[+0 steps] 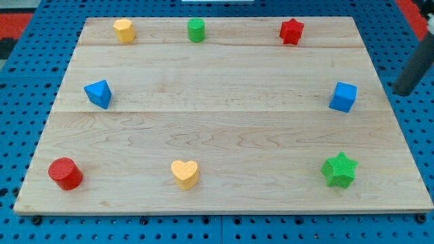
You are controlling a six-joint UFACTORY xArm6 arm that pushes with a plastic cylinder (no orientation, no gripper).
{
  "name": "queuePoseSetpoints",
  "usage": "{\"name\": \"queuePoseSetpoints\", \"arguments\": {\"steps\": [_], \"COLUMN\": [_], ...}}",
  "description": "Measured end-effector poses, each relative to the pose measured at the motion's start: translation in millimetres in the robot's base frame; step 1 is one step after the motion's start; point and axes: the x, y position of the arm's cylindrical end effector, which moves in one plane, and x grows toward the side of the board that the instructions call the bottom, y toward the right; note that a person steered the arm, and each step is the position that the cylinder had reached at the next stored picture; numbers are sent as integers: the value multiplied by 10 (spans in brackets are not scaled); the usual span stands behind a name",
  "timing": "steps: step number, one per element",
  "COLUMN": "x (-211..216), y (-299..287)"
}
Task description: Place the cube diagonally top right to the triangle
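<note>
The blue cube (pixel 343 96) sits near the board's right edge, about mid-height. The blue triangle (pixel 99 93) sits near the left edge at about the same height, far from the cube. My rod enters at the view's right edge, and my tip (pixel 400 91) is moving just off the board, to the right of the cube with a clear gap between them.
A wooden board (pixel 217 135) on a blue pegboard holds a yellow hexagon (pixel 123 30), a green cylinder (pixel 196 30), a red star (pixel 291 31), a red cylinder (pixel 65 173), a yellow heart (pixel 184 173) and a green star (pixel 339 169).
</note>
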Motion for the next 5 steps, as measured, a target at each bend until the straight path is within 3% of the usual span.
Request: {"name": "queuePoseSetpoints", "arguments": {"steps": [1,3,4,5], "x": [-12,141,287,207], "y": [-653,-543,-909,-1769]}}
